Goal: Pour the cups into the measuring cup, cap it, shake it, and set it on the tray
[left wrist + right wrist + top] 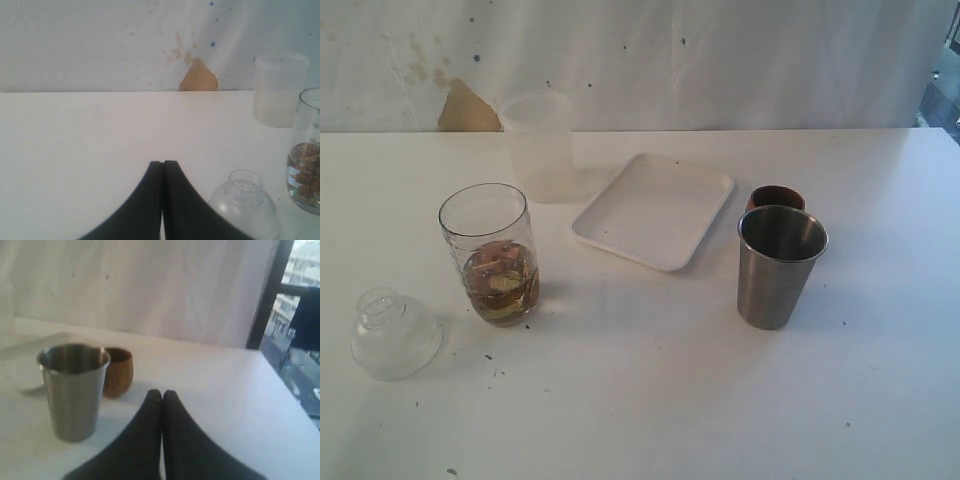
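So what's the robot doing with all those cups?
Nothing is being held right now. The left gripper and the right gripper both have their jaws shut on nothing. The measuring cup stands uncapped with brown stuff in its bottom, and its cap sits on the table beside it. The steel tumbler and the wooden cup stand together on the other side of the tray.
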Tool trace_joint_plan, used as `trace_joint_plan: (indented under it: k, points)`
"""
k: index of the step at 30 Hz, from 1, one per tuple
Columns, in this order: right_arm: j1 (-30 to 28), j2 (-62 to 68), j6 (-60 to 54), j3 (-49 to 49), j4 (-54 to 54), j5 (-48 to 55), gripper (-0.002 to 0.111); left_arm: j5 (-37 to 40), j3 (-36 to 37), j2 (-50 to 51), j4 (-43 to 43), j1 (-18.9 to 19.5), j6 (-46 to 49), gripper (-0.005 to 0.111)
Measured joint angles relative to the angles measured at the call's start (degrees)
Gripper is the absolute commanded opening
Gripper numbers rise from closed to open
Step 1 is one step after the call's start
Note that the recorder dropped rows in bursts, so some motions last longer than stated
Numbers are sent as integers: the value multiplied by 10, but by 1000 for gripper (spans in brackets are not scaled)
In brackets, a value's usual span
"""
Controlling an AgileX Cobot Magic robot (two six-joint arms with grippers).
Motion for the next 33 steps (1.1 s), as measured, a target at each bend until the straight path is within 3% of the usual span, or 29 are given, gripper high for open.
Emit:
trace_joint_plan:
  k: [4,24,27,33]
  points:
    - [2,0,-5,1,12,98,0,0,0,0,0,0,0,0]
    - [2,0,18,2,52,108,0,-7,0,0,0,0,0,0]
    - [2,0,18,2,52,108,0,-41,0,0,-24,0,-26,0]
    - [2,0,18,2,52,109,0,-245,1,0,-80,0,-173,0]
